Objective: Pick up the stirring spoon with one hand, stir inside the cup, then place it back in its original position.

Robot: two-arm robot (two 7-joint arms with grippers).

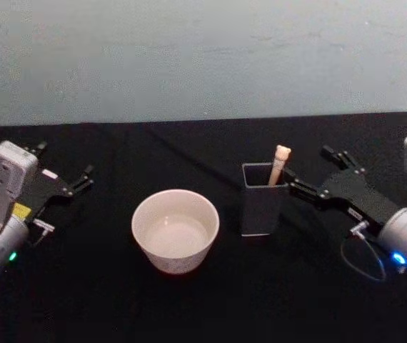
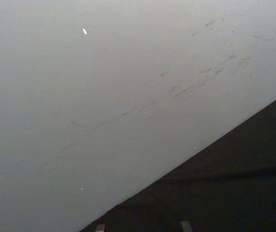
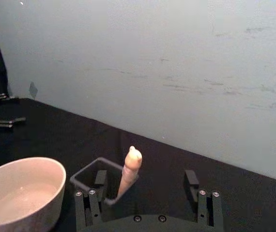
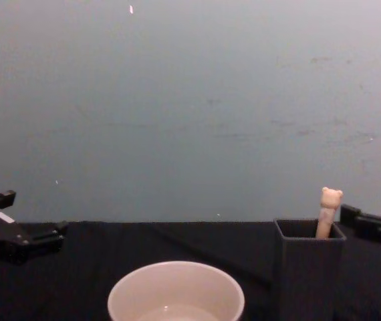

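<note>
Note the stirring spoon standing in the dark square holder, right of centre in the head view, leaning on the back right corner, with the cream bear-head handle above the rim and the bowl hidden inside. See the cup upright on the black table at lower centre, left of the holder and apart from it. Record the right gripper just right of the holder at handle height, jaws spread wide and gripping nothing, one fingertip close to the holder's upper right corner. In the right wrist view, find the spoon handle ahead of the right gripper, in line with the gap and nearer one finger, untouched. Log the left gripper at the left edge, well apart from the cup, jaws likewise released and empty. Pale wall across the upper frame.
</note>
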